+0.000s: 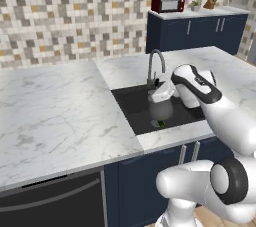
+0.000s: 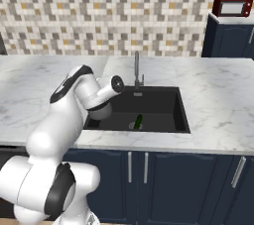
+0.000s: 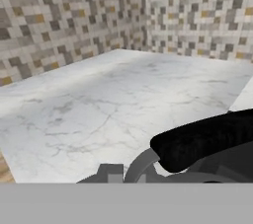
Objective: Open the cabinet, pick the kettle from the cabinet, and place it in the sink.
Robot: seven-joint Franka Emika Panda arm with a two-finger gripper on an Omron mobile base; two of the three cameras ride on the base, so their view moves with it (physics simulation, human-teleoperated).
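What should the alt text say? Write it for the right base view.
A white robot arm leans over a dark sink in a white marble counter, holding a small grey kettle at the basin's left end. A green item lies in the basin in front of a silver tap; a red microwave stands upper right.

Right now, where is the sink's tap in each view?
Left base view: tap right of centre, at the back edge of the sink.
Right base view: tap near centre, behind the basin.
Hand view: looks across the marble counter instead.
Shared landmark: mosaic tiled wall.
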